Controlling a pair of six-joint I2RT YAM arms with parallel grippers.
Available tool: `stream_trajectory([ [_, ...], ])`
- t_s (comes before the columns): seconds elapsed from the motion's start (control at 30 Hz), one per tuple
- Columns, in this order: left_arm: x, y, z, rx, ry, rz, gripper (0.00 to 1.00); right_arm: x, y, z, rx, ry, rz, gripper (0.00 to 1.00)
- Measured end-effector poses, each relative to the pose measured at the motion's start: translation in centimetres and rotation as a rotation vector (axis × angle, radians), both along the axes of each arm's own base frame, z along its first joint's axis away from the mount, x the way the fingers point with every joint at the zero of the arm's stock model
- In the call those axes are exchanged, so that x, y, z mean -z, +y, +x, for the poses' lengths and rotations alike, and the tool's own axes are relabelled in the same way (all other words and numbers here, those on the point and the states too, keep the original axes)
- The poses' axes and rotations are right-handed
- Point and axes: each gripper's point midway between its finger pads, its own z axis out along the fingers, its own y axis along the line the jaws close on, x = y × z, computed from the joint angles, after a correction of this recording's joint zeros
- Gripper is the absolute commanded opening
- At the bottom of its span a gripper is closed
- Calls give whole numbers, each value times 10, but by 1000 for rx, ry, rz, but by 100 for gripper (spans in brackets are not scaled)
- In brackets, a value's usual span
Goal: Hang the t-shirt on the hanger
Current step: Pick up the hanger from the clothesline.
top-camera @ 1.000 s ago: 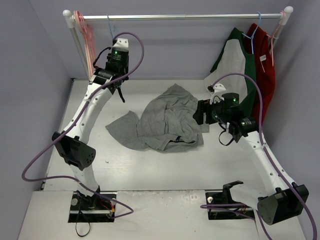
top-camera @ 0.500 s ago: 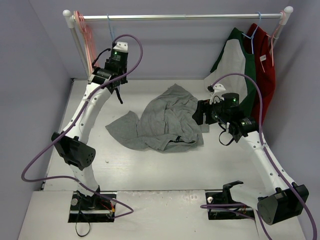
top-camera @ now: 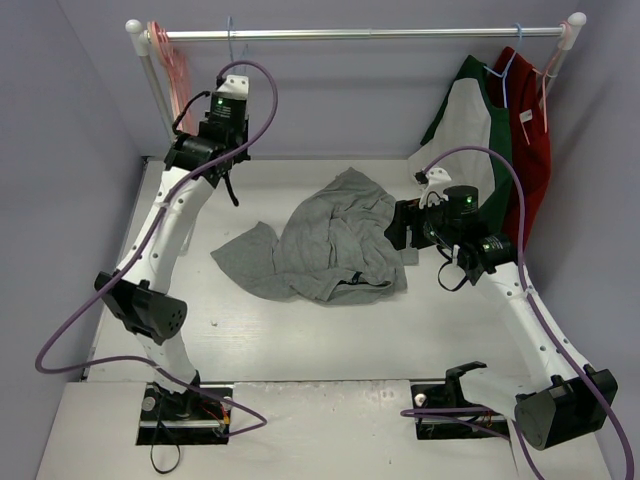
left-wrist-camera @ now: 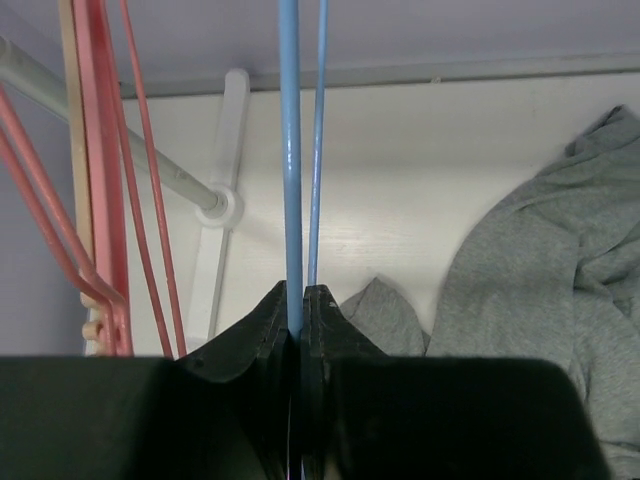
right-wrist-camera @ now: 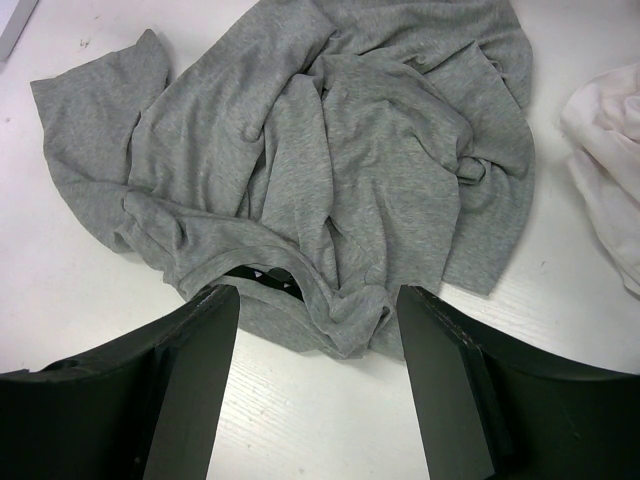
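Left gripper [left-wrist-camera: 296, 295] is pinching thin light-blue wire hanger [left-wrist-camera: 290, 150] beside pink hangers [left-wrist-camera: 100, 150]; right gripper [right-wrist-camera: 318, 300], spread, is hovering over wrinkled grey t-shirt [right-wrist-camera: 330, 130].

Left wrist cam: both wires of the hanger [left-wrist-camera: 291, 150] run off the top edge, and the lower end vanishes btw the pressed-together fingers of the left gripper [left-wrist-camera: 296, 300], so you can't tell which part is pinched. The pink hangers [left-wrist-camera: 100, 150] are cropped at top and blocked below by the gripper body. The t-shirt [left-wrist-camera: 520, 280] is cut by the right edge.

Top cam: you only get the hanger's hook. The rest sits behind the left arm [top-camera: 225, 110].

Right wrist cam: t-shirt top is cropped. The spread fingers of the right gripper [right-wrist-camera: 318, 300] run off the bottom. The white cloth [right-wrist-camera: 612, 150] is cut at the right edge, can't ID it.
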Motion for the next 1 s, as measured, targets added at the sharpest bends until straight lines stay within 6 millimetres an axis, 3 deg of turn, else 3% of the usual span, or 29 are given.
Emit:
stream_trajectory([
  [0.3, -58, -4, -27, 106, -163, -73, 0, 0, 0, 0, 0, -2, -1, 66],
  [0.4, -68, -7, -36, 143, -190, -94, 0, 0, 0, 0, 0, -2, -1, 66],
  [0.5, -64, -10, -45, 180, -183, -99, 0, -1, -1, 0, 3, -6, -5, 66],
  [0.7, -29, -13, -71, 265, -104, -85, 0, -2, -5, 0, 17, -17, -17, 66],
  [0.83, -18, -14, -90, 326, -81, -83, 0, 5, -6, -2, 20, -4, -26, 64],
  [1.0, 4, -19, -130, 436, -48, -115, 0, 16, -9, -3, 41, 32, -33, 56],
])
